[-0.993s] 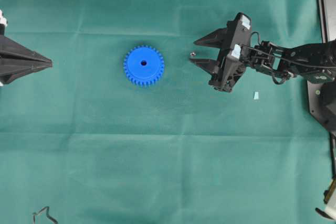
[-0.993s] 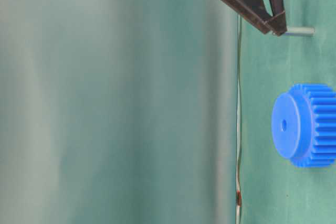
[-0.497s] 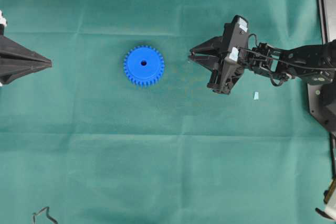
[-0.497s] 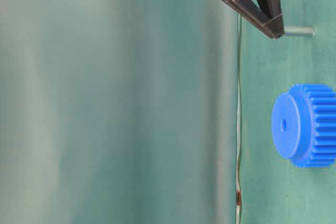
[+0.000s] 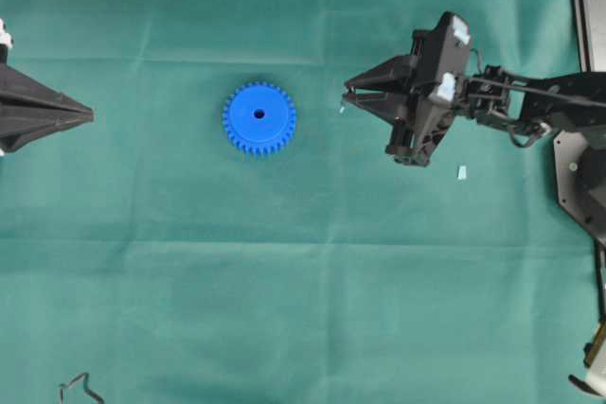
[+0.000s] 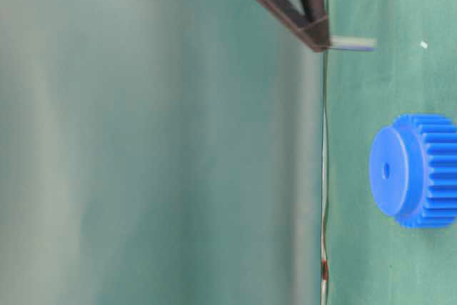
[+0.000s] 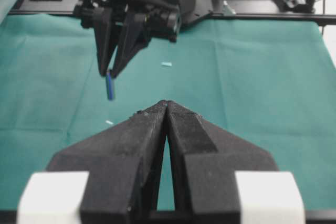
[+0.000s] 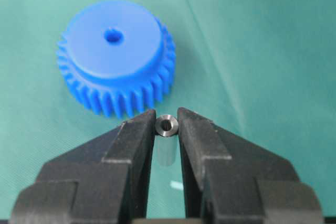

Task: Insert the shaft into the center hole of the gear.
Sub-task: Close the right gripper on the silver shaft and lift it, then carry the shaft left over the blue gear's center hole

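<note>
The desk [image 5: 284, 309] is draped in a green cloth, and no brand, label or writing can be read anywhere on it. The gear [image 5: 259, 118] lies flat left of centre, its center hole [image 5: 258, 114] facing up; it looks like rigid, light plastic that should stay put under a gentle push. The left end effector [image 5: 92, 115] rests at the left edge, its jaws pressed together on nothing. The right end effector [image 8: 167, 125] pinches the shaft [image 8: 167, 126] by its upper end, off the cloth and near the gear. The shaft is probably stiff, smooth and slippery metal, so gripping squarely across its sides suits it best.
</note>
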`<action>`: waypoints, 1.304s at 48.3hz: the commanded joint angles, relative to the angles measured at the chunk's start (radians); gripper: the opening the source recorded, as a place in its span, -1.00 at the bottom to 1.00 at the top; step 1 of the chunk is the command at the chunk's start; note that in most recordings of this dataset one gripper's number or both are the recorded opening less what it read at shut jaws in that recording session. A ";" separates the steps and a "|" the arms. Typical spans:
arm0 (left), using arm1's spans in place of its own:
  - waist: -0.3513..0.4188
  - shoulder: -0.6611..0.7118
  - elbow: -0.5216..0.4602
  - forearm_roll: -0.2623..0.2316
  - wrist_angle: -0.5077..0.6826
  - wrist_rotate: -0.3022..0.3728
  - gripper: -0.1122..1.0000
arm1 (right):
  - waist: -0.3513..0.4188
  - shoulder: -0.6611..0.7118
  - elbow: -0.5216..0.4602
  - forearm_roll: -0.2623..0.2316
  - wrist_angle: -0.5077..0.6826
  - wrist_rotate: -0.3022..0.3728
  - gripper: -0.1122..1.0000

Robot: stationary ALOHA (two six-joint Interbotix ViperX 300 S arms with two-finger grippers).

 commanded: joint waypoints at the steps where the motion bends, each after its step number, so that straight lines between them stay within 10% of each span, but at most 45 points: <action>1: -0.002 0.003 -0.025 0.003 -0.005 -0.005 -0.79 | 0.002 -0.054 -0.026 -0.002 0.043 -0.003 -0.50; 63: -0.002 0.002 -0.025 0.003 0.014 -0.003 -0.79 | 0.055 0.210 -0.393 -0.051 0.184 -0.025 -0.50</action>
